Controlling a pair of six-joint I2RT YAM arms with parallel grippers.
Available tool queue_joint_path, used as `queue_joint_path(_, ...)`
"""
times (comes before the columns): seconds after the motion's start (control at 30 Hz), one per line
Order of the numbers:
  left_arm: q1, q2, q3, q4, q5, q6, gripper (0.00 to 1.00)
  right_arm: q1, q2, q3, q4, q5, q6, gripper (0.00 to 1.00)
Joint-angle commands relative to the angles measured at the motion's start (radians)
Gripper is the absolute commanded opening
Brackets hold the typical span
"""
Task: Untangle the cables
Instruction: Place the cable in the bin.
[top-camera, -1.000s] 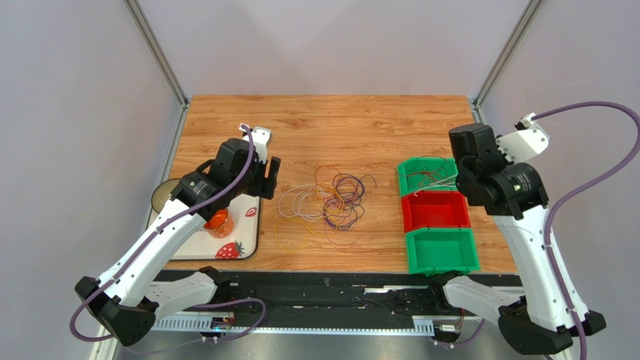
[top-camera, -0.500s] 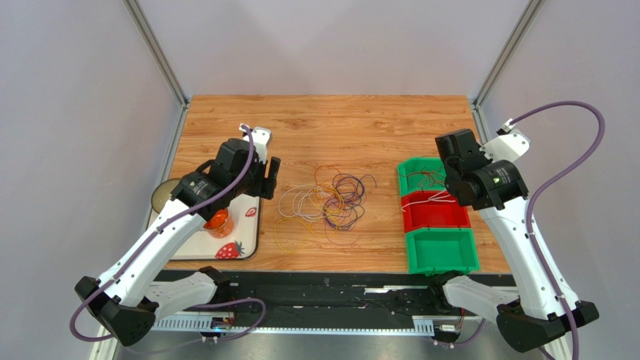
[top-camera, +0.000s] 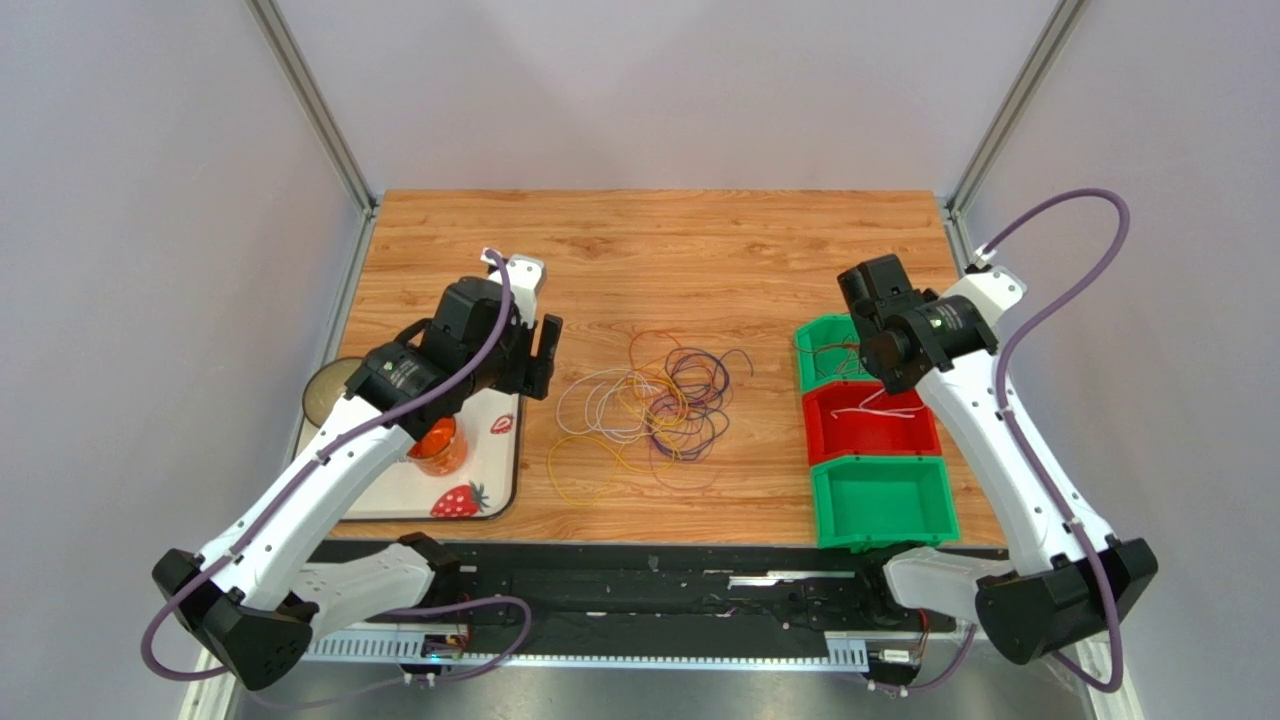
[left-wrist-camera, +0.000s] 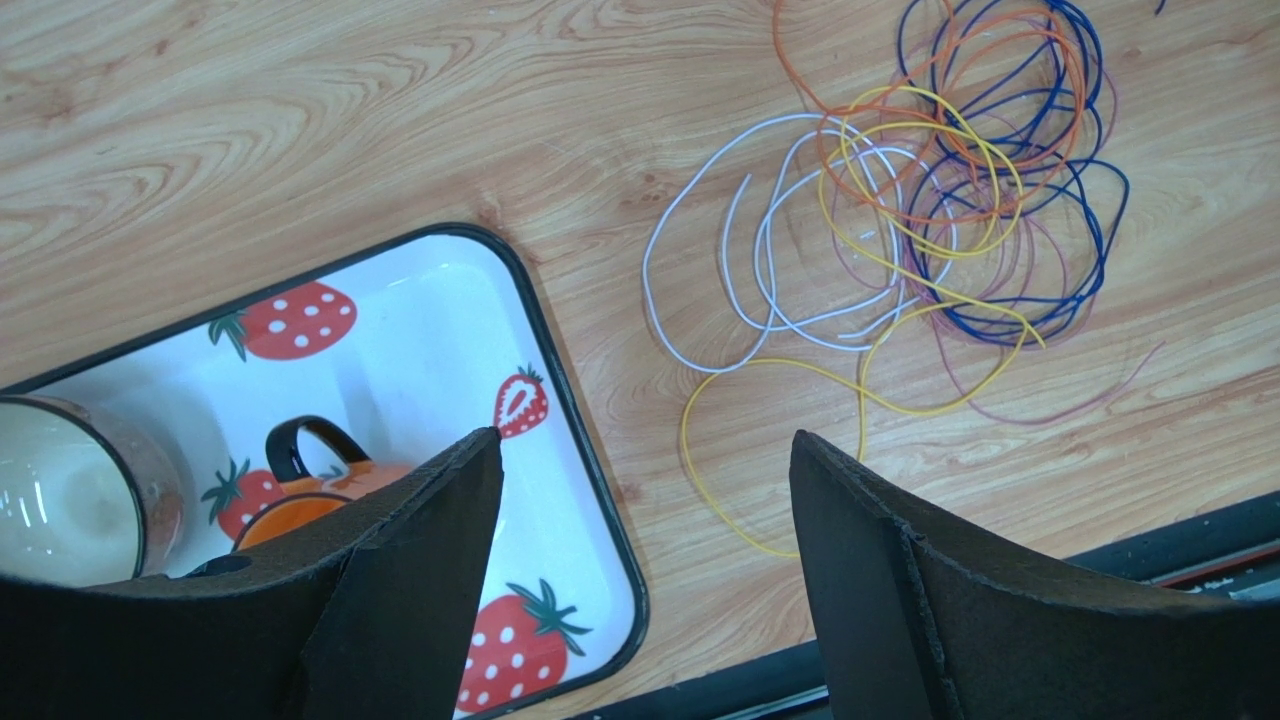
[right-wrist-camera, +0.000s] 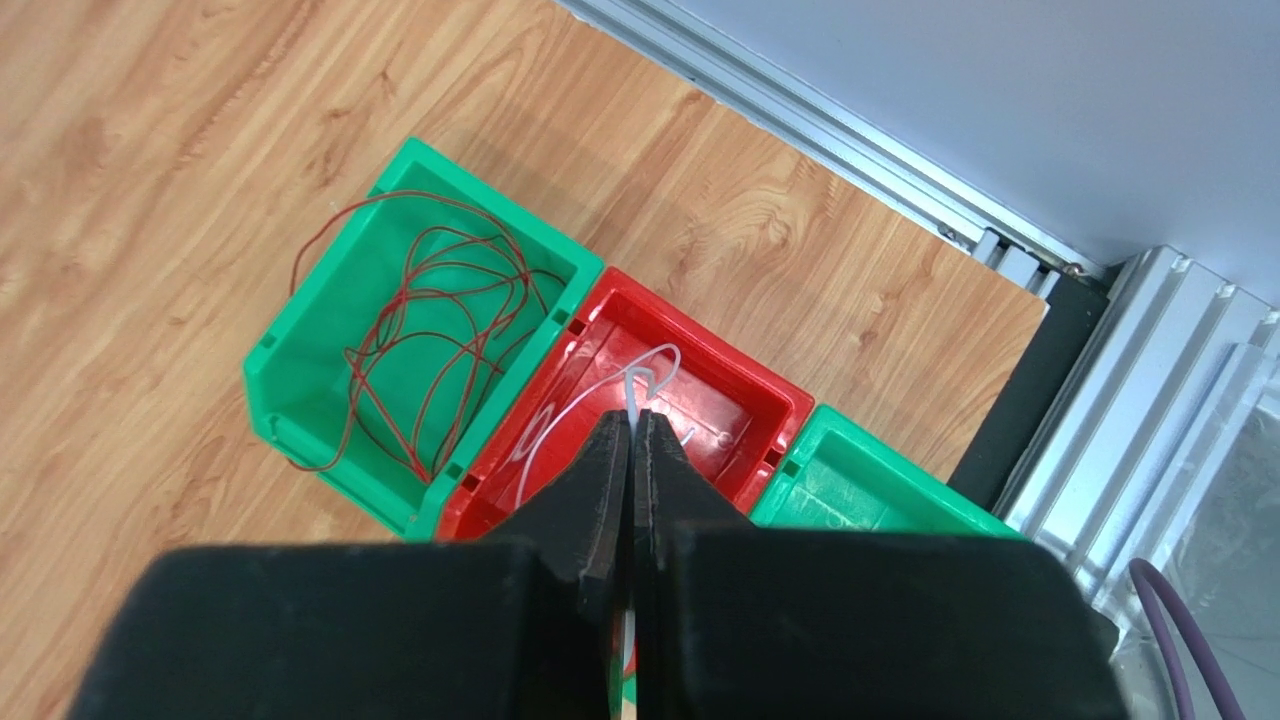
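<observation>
Your right arm (top-camera: 999, 435) had swung left and in from its spot a second ago, elbow still out past the worktop (top-camera: 646, 240) edge. Your left arm (top-camera: 323, 473) hadn't moved. Tangle unchanged too.

The right end effector (right-wrist-camera: 631, 428) now hung over the red bin (top-camera: 872, 438), the middle one of three; a second ago it was over the far green bin (top-camera: 819, 338). Its fingers were pinched tight on a white cable (right-wrist-camera: 559, 428), which arched up at the tips and trailed down into the red bin. The left end effector (left-wrist-camera: 643, 450) stood wide with nothing in it, above the far right corner of the strawberry tray (left-wrist-camera: 451, 300).

The cables (top-camera: 654, 408) lay mid-worktop, between tray and bins, touching neither. They were loose, overlapping loops: white and yellow on the tray side, orange and blue-purple packed on the bin side, and one yellow loop spread toward the near edge. They were still intertwined. A red cable (right-wrist-camera: 428, 345) sat coiled alone in the far green bin.
</observation>
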Motion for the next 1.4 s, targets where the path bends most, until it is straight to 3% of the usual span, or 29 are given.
queue_joint_path(0.0,-0.004,0.005,-0.004,0.021,-0.004,0.011,0.79,-0.005,0.031,-0.037,-0.283,0.064,0.082,0.00)
queue_joint_path(0.27,-0.004,0.006,-0.004,0.023,-0.002,0.012,0.79,-0.015,0.038,-0.192,0.042,-0.071,-0.160,0.00)
queue_joint_path(0.53,-0.004,0.009,-0.006,0.023,0.003,0.012,0.79,-0.109,-0.131,-0.390,0.431,-0.275,-0.363,0.00)
queue_joint_path(0.87,-0.004,0.009,-0.006,0.024,0.004,0.014,0.79,-0.193,-0.041,-0.471,0.599,-0.438,-0.380,0.00)
queue_joint_path(1.37,-0.002,0.017,-0.007,0.026,0.000,0.017,0.79,-0.290,0.119,-0.506,0.630,-0.427,-0.273,0.00)
